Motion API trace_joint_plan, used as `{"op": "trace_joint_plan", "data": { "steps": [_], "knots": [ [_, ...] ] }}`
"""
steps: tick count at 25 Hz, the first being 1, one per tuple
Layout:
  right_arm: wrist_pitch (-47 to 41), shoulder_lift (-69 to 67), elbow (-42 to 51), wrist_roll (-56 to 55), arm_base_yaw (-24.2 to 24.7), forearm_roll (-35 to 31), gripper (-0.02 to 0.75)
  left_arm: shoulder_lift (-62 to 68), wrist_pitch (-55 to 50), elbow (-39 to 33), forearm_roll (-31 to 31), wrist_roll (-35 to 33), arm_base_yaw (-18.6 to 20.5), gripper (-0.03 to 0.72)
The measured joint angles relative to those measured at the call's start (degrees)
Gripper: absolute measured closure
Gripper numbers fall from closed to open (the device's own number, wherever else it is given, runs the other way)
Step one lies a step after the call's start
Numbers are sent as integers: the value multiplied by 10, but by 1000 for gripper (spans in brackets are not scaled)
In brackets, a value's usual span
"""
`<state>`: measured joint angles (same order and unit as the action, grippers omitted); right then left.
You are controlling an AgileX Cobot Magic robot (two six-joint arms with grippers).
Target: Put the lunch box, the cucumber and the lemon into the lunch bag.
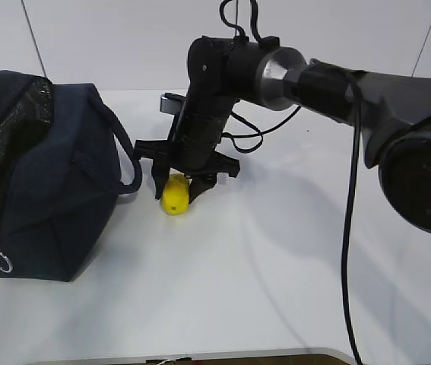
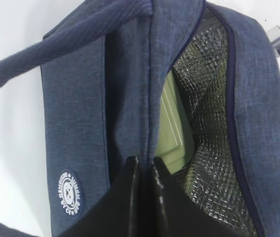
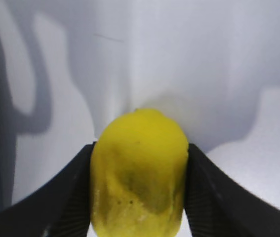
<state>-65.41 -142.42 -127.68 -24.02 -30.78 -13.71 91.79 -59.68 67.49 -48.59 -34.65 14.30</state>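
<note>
The yellow lemon [image 1: 174, 195] lies on the white table just right of the navy lunch bag [image 1: 55, 190]. My right gripper [image 1: 175, 186] reaches down from the right and is shut on the lemon [image 3: 139, 168], one black finger pressing each side. My left gripper [image 2: 144, 165] is shut on the fabric rim of the lunch bag [image 2: 75, 98], at its open top. The silver lining shows inside, and the lunch box's pale green lid [image 2: 172, 123] stands in it. The left gripper is out of the exterior view. The cucumber is not in view.
The bag's loop handle [image 1: 124, 152] hangs close to the left of the lemon. The ring pull [image 1: 1, 261] dangles at the bag's front left. A small silver-grey camera [image 1: 171, 103] sits on the right arm. The white table [image 1: 276, 266] stretches right and forward.
</note>
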Motion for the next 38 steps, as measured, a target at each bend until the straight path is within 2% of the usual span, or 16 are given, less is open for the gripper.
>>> {"op": "trace_joint_plan", "data": {
  "steps": [5, 14, 18, 26, 38],
  "knots": [
    [-35, 0, -59, 0, 0, 9, 336, 0, 0, 0, 0, -1, 0, 703],
    [-60, 0, -255, 0, 0, 57, 337, 0, -1, 0, -6, -2, 0, 703],
    [-63, 0, -302, 0, 0, 19, 337, 0, -5, 0, -31, -9, 0, 703],
    [-66, 0, -316, 25, -6, -121, 338, 0, -7, 0, -56, -18, 0, 703],
    [-66, -28, -316, 83, -71, -168, 339, 0, -19, 0, -74, -28, 0, 703]
  ]
}}
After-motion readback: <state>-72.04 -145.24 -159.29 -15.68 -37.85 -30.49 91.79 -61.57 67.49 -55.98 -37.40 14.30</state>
